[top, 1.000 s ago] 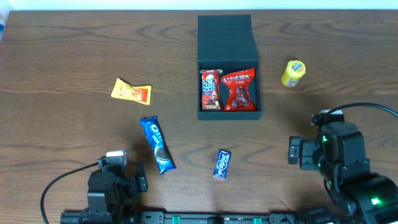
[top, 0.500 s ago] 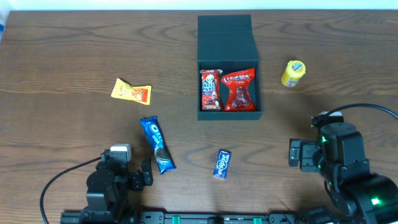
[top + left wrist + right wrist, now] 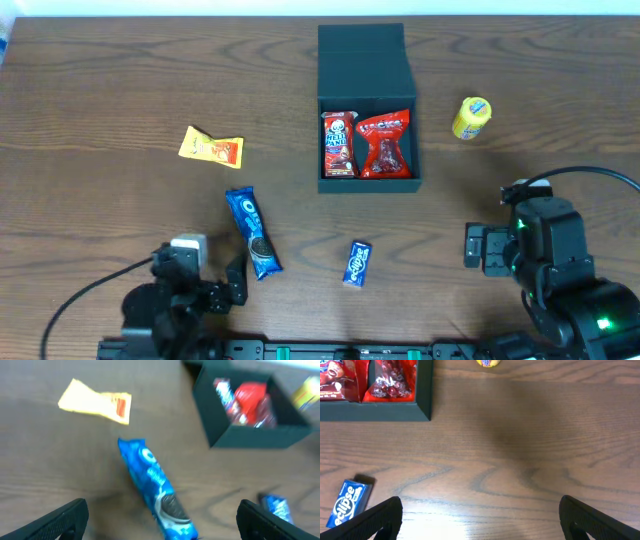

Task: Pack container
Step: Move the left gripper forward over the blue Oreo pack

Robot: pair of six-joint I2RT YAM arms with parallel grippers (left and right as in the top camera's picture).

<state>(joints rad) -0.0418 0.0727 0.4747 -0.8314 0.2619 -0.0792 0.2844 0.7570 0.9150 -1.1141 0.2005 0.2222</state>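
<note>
Our left gripper hung with jaws wide and empty at the near end of the blue cookie packet. Our right gripper was equally wide, holding nothing. The container sat open, well apart, with two red packets inside. We judged that the slanted packet might twist in a pinch, or snag the container's wall.

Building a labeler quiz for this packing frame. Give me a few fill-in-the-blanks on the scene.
1. The lid of the container is ___.
2. Inside it lie ___ red packets.
3. In the overhead view, the Oreo pack lies to the ___ of the Eclipse gum.

Missing words: open; two; left.
</note>
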